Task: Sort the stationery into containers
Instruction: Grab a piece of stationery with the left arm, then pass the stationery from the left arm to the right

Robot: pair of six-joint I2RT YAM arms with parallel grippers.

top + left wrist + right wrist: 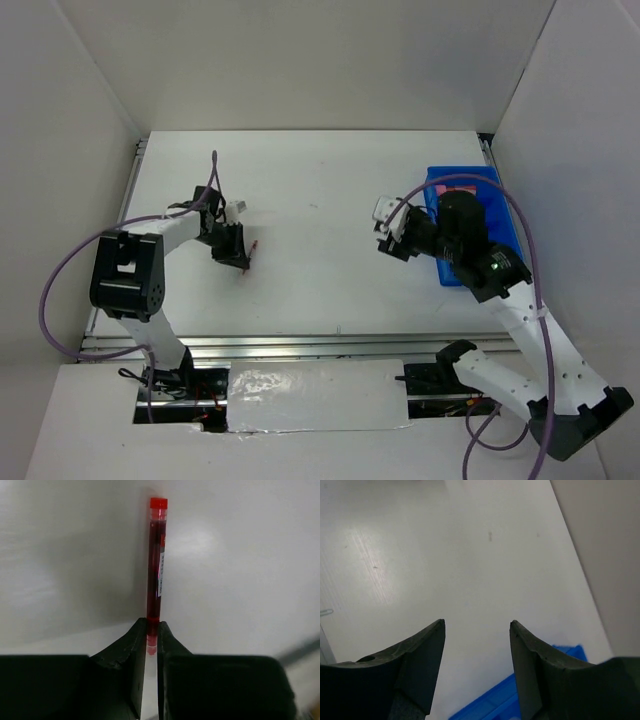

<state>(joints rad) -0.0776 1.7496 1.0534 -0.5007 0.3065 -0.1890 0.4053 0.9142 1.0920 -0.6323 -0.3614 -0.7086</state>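
— Claws first: what has your left claw [152, 630] got?
— It's pinched nearly closed on the near end of the red pen [157, 560], whose capped end sticks straight out ahead. That puts the pen well left of the blue bin [432, 190]. Its white label [161, 582] carries print too small for me to read.
— And your right claw [477, 622]?
— Spread wide, holding nothing, just beside the bin's left wall. My overhead view shows most of the bin, while the right wrist catches one corner. Only the left wrist shows the label.

The right arm [468, 238] hides most of the blue bin [436, 178], whose contents, perhaps pink, are unclear.
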